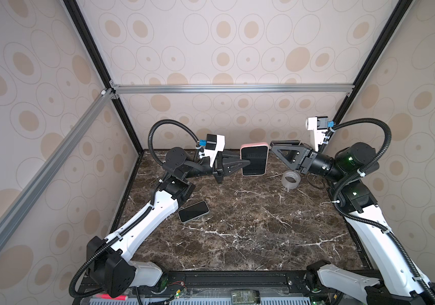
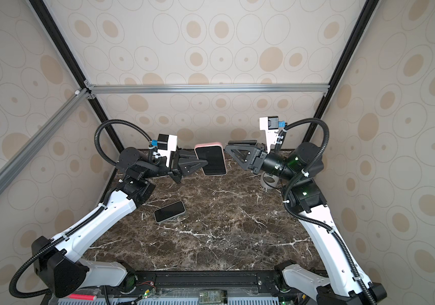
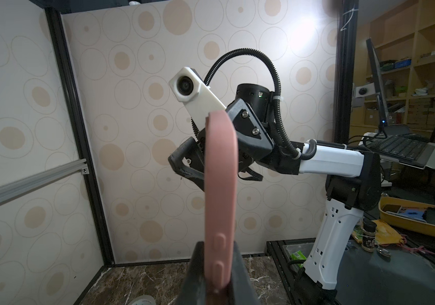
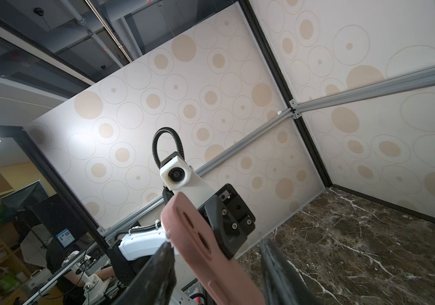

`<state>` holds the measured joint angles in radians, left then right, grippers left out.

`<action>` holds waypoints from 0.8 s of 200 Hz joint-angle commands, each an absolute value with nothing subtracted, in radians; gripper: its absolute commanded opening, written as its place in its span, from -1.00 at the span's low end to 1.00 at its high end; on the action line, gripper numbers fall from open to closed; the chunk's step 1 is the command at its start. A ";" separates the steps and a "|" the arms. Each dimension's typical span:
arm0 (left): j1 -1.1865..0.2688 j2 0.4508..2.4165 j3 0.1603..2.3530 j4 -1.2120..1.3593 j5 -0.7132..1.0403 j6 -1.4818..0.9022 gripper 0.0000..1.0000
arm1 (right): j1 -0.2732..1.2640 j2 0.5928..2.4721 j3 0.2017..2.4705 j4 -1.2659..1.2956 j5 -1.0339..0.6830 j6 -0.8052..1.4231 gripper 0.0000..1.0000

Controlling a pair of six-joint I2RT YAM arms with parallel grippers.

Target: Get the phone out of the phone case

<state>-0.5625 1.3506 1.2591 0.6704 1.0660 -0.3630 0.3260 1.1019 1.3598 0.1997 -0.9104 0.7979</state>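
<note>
The left gripper [image 1: 247, 161] is clenched on the left long edge of the pink phone case [image 1: 253, 145] and holds it in the air over the marble table [image 1: 237, 237], behind and to the left of the tape roll [image 1: 291, 180] in both top views. The phone [image 1: 254, 161] sits in the case, with its dark screen turned up toward the top camera. The right gripper [image 1: 274, 146] hangs above the tape roll, a little to its left, with its jaws apart. In the right wrist view the case's corner lies between them; whether they touch it, I cannot tell. A second phone [image 1: 193, 211] lies flat on the table, well to the left of the tape roll and nearer to the camera.
</note>
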 commanded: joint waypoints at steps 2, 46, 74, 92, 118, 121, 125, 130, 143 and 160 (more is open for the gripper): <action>-0.557 1.350 1.268 0.833 1.128 -0.393 -1.00 | 0.325 1.105 1.375 0.306 -1.005 0.828 0.09; -0.557 1.359 1.269 0.824 1.134 -0.395 -1.00 | 0.328 1.129 1.391 0.347 -1.063 0.850 0.08; -0.556 1.370 1.269 0.822 1.145 -0.405 -1.00 | 0.328 1.148 1.393 0.374 -1.077 0.885 0.02; -0.557 1.380 1.269 0.830 1.153 -0.416 -1.00 | 0.331 1.157 1.393 0.425 -1.088 0.928 -0.01; -0.557 1.392 1.267 0.846 1.162 -0.429 -1.00 | 0.347 1.169 1.399 0.455 -1.109 0.964 -0.04; -0.556 1.394 1.267 0.850 1.162 -0.431 -1.00 | 0.349 1.169 1.399 0.457 -1.111 0.966 -0.04; -0.556 1.396 1.269 0.851 1.164 -0.433 -1.00 | 0.351 1.170 1.399 0.458 -1.112 0.968 -0.05; -0.557 1.398 1.269 0.856 1.165 -0.436 -1.00 | 0.355 1.172 1.399 0.458 -1.114 0.969 -0.05; -0.557 1.402 1.266 0.877 1.170 -0.448 -1.00 | 0.360 1.174 1.396 0.455 -1.119 0.969 -0.08; -0.556 1.407 1.265 0.900 1.176 -0.464 -1.00 | 0.360 1.176 1.393 0.441 -1.113 0.968 -0.19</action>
